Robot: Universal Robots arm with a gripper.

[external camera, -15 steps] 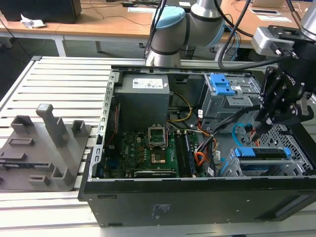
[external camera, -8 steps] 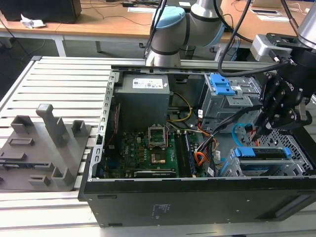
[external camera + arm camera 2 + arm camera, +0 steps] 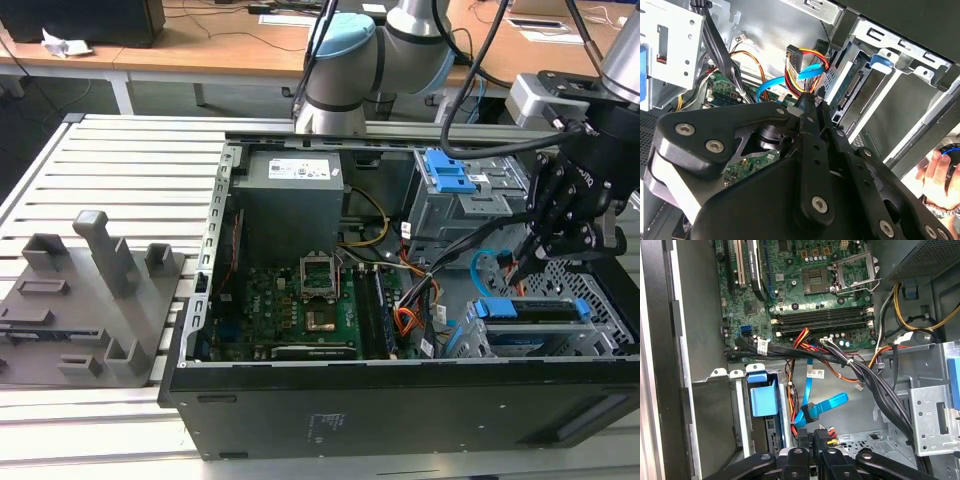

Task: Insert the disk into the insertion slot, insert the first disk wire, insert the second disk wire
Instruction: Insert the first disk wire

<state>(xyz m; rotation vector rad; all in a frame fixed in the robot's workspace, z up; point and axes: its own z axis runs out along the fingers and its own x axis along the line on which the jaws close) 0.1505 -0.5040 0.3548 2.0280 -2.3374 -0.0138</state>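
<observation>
Black gripper (image 3: 522,268) hangs low over the open computer case (image 3: 400,410), at the exterior view's right end; the case lies on its side on the slotted metal desk (image 3: 120,160); the tip sits just above the disk (image 3: 530,312). And the disk is home: it stands on edge in the insertion slot (image 3: 600,300), with its blue carrier edge turned toward the wires; in the second wrist view the disk (image 3: 852,87) shows its connector edge inside the slot's grey frame.

Now the jaws: in both wrist views they are drawn close together, hardly a gap, right at the bundle of wires; whether a wire sits between them I cannot tell. The first disk wire (image 3: 807,57), red, yellow and black strands, loops just past the tip; its black plug hangs in open air, apart from the disk. The second disk wire (image 3: 805,70), that flat light-blue ribbon, crosses right beside it; in the first wrist view its dark plug hangs just above the tip. A person's hand (image 3: 940,172) rests at the edge, outside the case.
</observation>
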